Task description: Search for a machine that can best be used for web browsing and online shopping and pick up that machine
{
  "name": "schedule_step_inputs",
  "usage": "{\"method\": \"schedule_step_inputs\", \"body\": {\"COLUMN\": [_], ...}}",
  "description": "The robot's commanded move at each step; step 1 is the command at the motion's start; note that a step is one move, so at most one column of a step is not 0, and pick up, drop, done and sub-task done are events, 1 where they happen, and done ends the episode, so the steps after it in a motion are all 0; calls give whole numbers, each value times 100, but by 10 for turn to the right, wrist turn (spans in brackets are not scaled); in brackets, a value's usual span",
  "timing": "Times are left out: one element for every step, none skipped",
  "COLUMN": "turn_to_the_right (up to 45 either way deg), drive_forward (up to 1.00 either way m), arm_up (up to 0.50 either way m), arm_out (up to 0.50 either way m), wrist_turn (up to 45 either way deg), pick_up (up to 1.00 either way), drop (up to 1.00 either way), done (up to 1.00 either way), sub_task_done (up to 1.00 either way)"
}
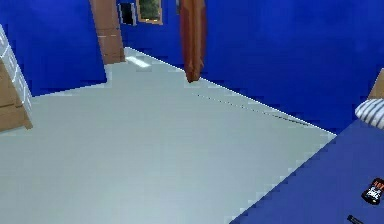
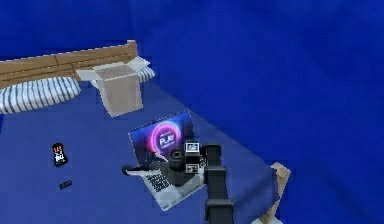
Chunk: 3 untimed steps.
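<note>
Well out across the bed, the arm ends at the laptop

In the arm side view a laptop (image 2: pixel 160 137) lies on the blue bed (image 2: pixel 60 125). Its lid is raised and its screen glows pink and purple, and it sits a little toward seven o'clock from the picture's centre. The arm (image 2: pixel 218 196) rises from the six o'clock edge. Its two white squares (image 2: pixel 212 154) stand at the laptop's four o'clock corner, and the dark jaws reach from them across the keyboard. I cannot tell whether the jaws hold anything, because the laptop rests on the bed directly at and behind them. I also cannot tell whether they touch it.

At nine o'clock from the laptop, well apart from it, lies a small red-and-black phone (image 2: pixel 59 153). A smaller dark object (image 2: pixel 65 184) lies at the phone's six o'clock. At eleven o'clock from the laptop stands an open cardboard box (image 2: pixel 120 86). A striped pillow (image 2: pixel 40 96) lies at the box's nine o'clock, against a wooden headboard (image 2: pixel 60 66). Blue walls (image 2: pixel 280 70) close off the room behind.

In the forward view a grey floor (image 1: pixel 150 130) runs up to the blue walls. The bed's edge (image 1: pixel 335 185) sits at four o'clock, with the striped pillow (image 1: pixel 372 110) at three and the phone (image 1: pixel 376 187) near the edge. A long reddish-brown wooden thing (image 1: pixel 192 40) hangs at twelve o'clock. A wooden door frame (image 1: pixel 108 30) stands at eleven.
</note>
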Motion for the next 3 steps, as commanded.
{"method": "schedule_step_inputs", "body": {"turn_to_the_right": [0, 0, 0], "drive_forward": [0, 0, 0], "arm_up": [0, -30, 0], "arm_out": [0, 0, 0], "wrist_turn": [180, 0, 0], "pick_up": [0, 0, 100], "drop": [0, 0, 0], "done": [0, 0, 0], "sub_task_done": [0, 0, 0]}}
